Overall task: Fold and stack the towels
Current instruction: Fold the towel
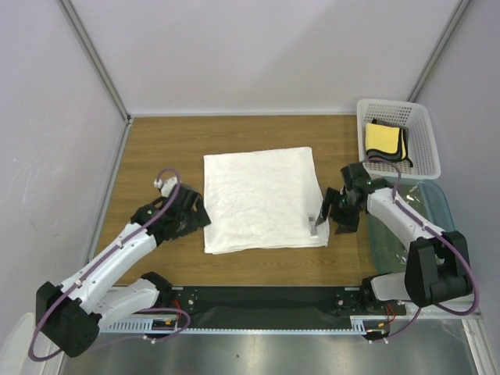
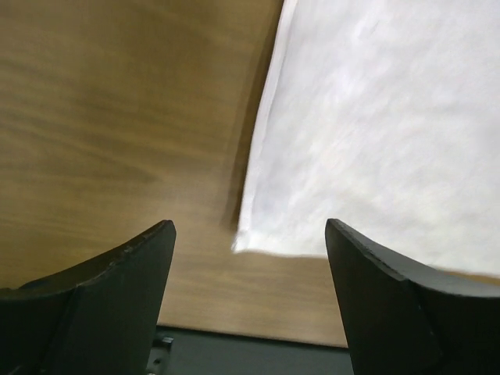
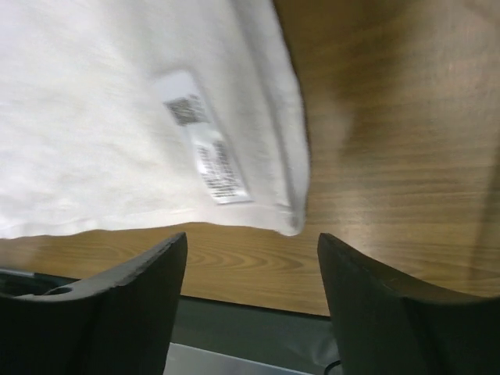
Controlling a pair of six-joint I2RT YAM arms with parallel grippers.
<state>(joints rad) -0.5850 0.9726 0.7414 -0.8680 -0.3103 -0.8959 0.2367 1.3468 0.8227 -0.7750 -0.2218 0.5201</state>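
Note:
The large white towel (image 1: 262, 199) lies folded flat in the middle of the table. Its near left corner shows in the left wrist view (image 2: 367, 133). Its near right corner, with a printed label (image 3: 207, 148), shows in the right wrist view (image 3: 117, 117). My left gripper (image 1: 195, 212) is open and empty beside the towel's left edge. My right gripper (image 1: 337, 212) is open and empty at the towel's near right corner. The yellow towel (image 1: 383, 138) lies folded in the basket on the dark grey towel.
The white perforated basket (image 1: 426, 137) stands at the back right. A clear plastic bin (image 1: 433, 205) sits beneath the right arm. A black strip (image 1: 266, 298) runs along the table's near edge. Grey walls close the back and sides.

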